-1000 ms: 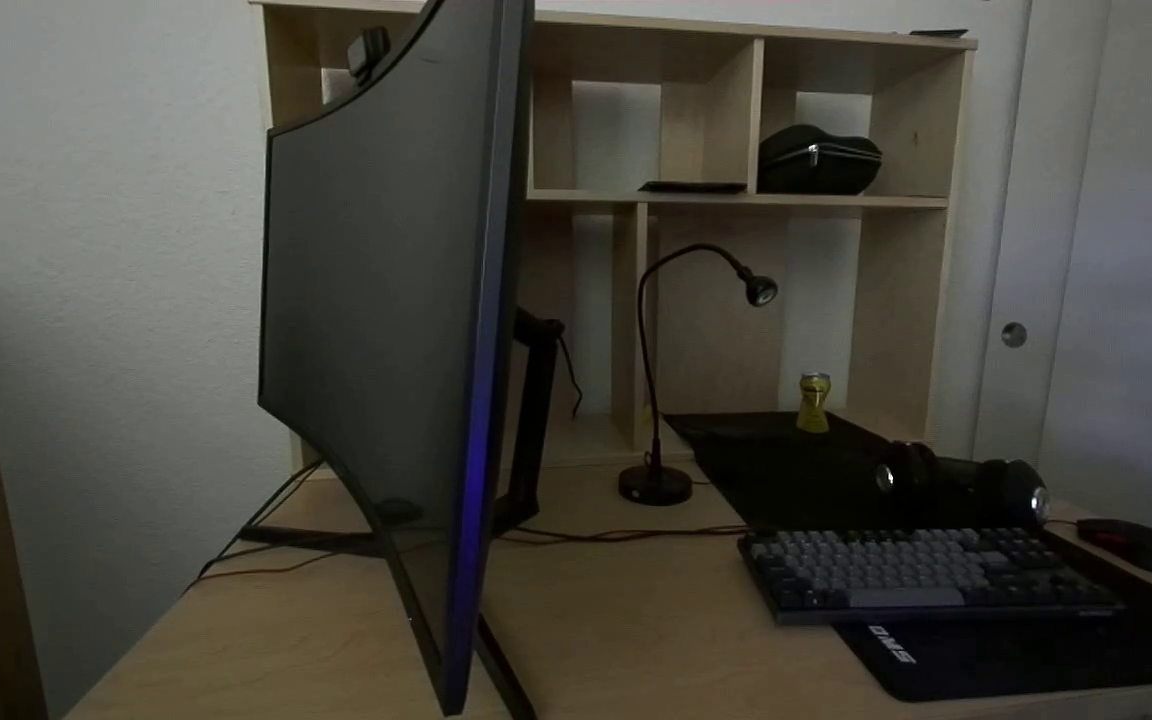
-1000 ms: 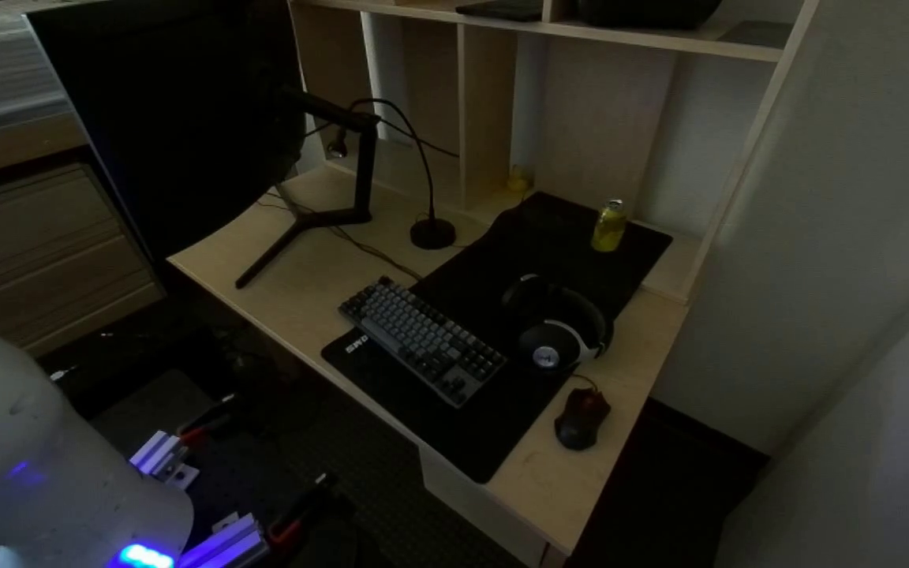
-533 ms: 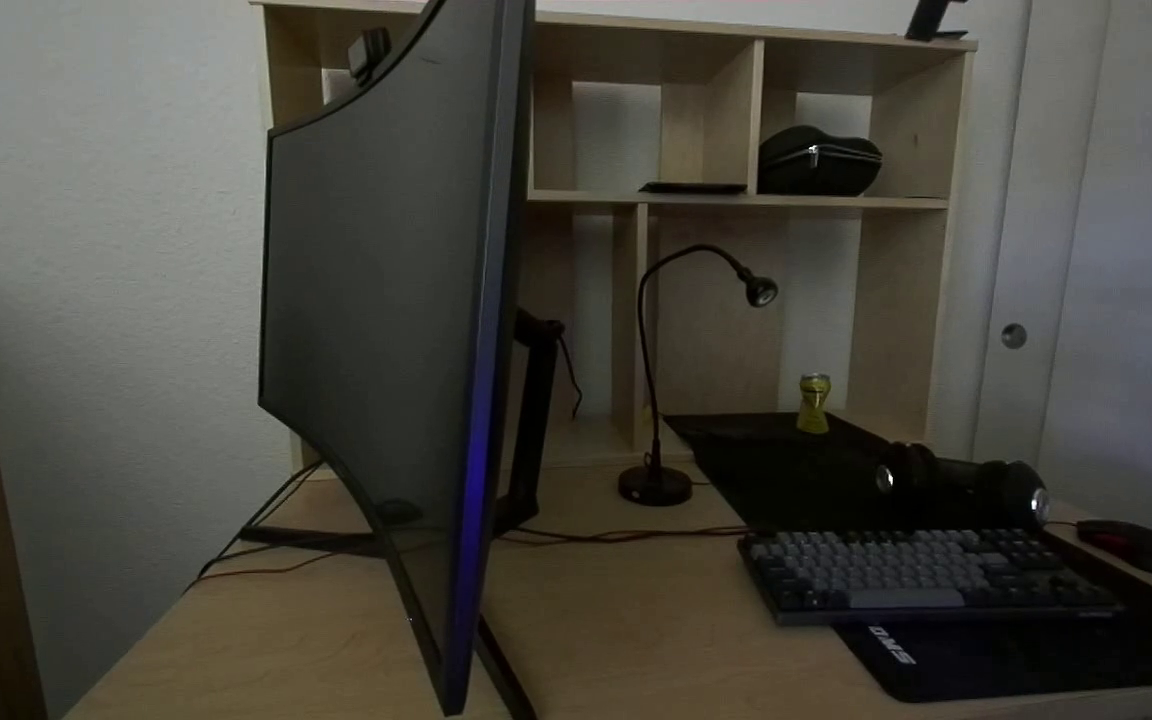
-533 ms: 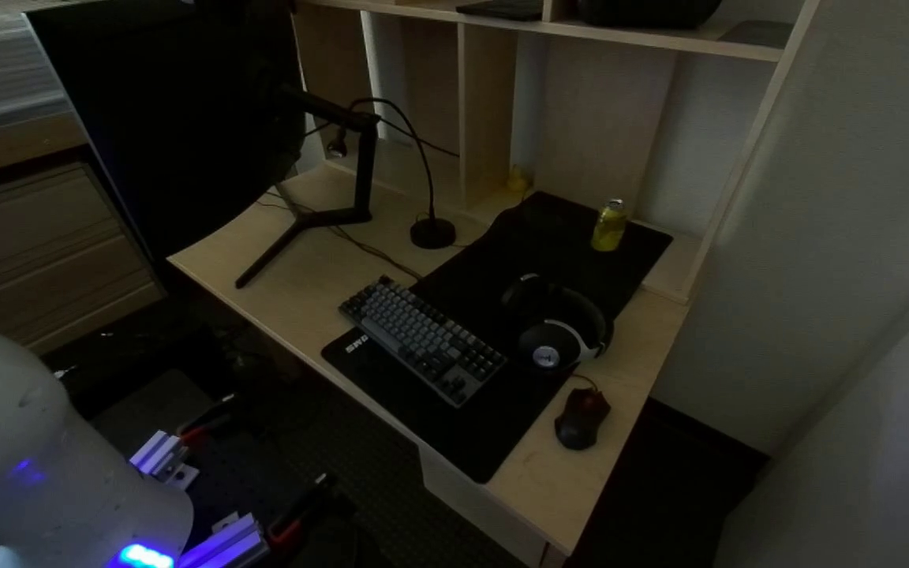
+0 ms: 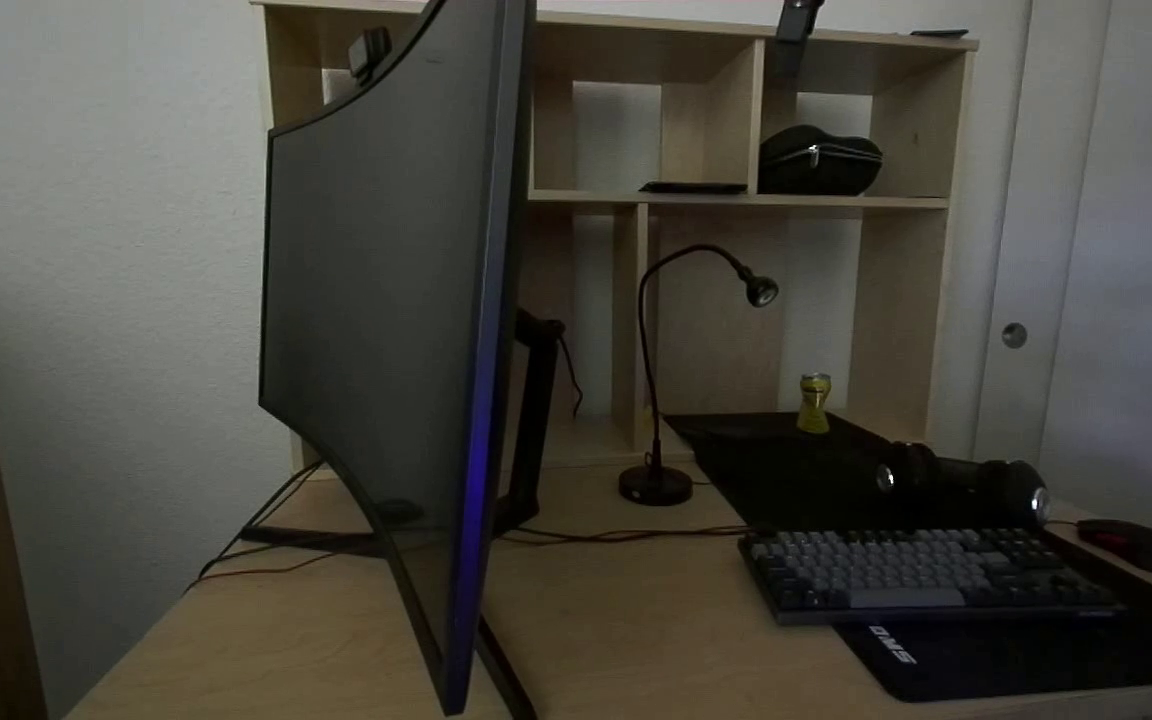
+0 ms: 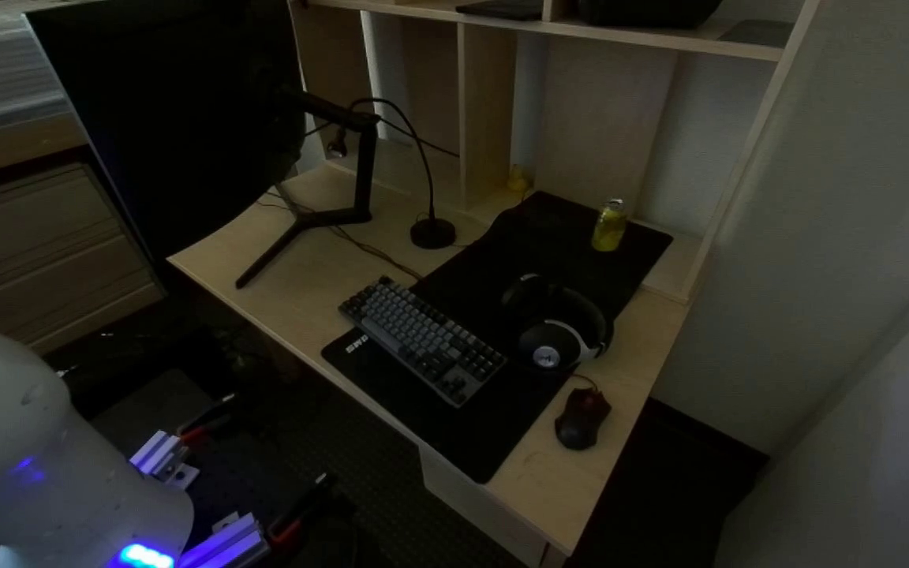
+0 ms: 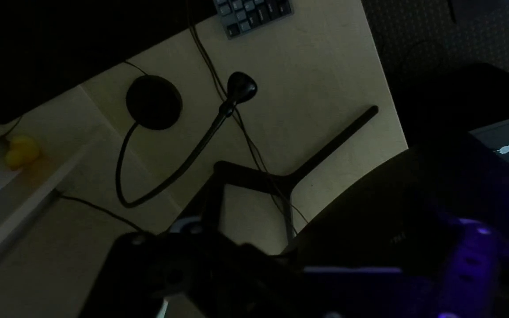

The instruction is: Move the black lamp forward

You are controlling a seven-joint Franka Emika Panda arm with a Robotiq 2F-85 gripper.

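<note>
The black gooseneck lamp stands upright on the wooden desk, its round base near the shelf. Its base also shows in the other exterior picture. In the wrist view I look down on the base, the curved neck and the lamp head. My gripper comes in at the bottom of the wrist view, dark and blurred, its fingers wide apart with nothing seen between them. It is apart from the lamp. A dark part of the gripper hangs in at an exterior view's top edge, above the lamp.
A large curved monitor on a splayed stand is beside the lamp. Cables run past the base. A keyboard, headphones, mouse and yellow can are on or near the mat. Shelves rise behind.
In an exterior view the dark gripper part entered at the top right and has moved left to above the lamp's side of the shelf. The lamp has not moved.
</note>
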